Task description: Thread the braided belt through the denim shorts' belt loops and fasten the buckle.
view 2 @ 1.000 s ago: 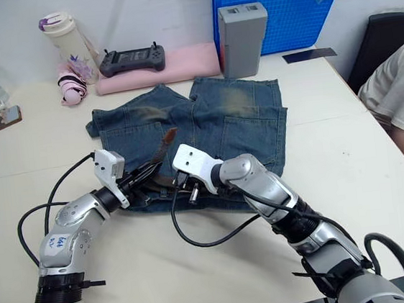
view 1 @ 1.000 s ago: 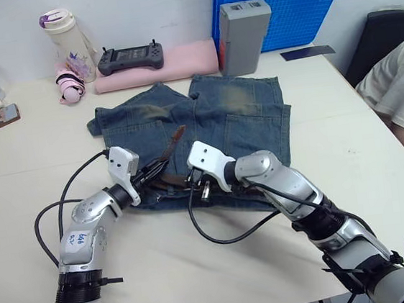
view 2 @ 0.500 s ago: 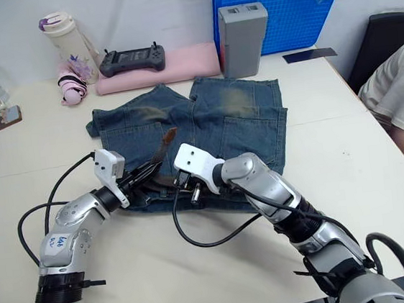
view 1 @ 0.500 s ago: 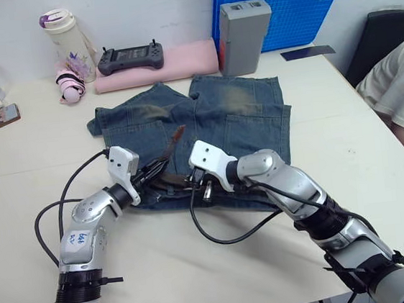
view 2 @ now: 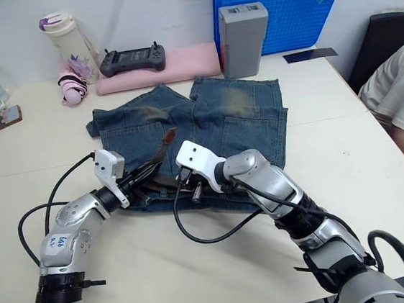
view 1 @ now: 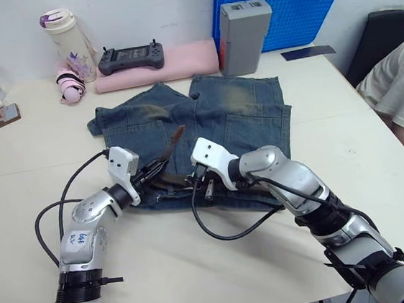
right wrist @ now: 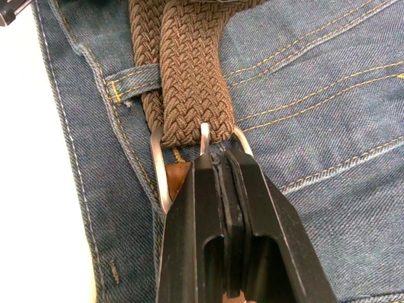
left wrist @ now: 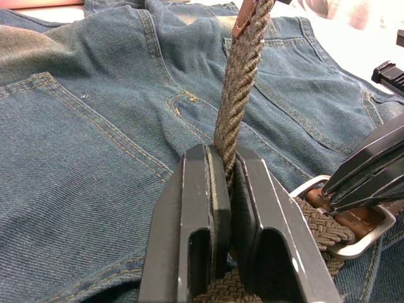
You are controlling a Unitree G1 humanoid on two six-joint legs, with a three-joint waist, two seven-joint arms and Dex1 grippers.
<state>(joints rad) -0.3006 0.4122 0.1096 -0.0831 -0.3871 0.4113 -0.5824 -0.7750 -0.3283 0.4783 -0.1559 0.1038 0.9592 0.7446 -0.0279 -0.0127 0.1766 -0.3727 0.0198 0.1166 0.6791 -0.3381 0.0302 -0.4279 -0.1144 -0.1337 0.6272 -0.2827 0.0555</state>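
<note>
Where doubled, braided belt [right wrist: 189, 82] (brown) enters buckle [right wrist: 159, 165].

Braided belt [right wrist: 189, 82] on denim shorts [view 1: 242, 118]

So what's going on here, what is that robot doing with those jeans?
A two-armed robot is fitting a braided belt onto denim shorts laid flat on a table. Its left end effector is shut on the belt's free end, holding it up off the denim. Its right end effector is shut at the buckle, where the braid passes through the metal frame next to a belt loop. It appears to be at the fastening stage. A person sits at the table's edge.
</note>
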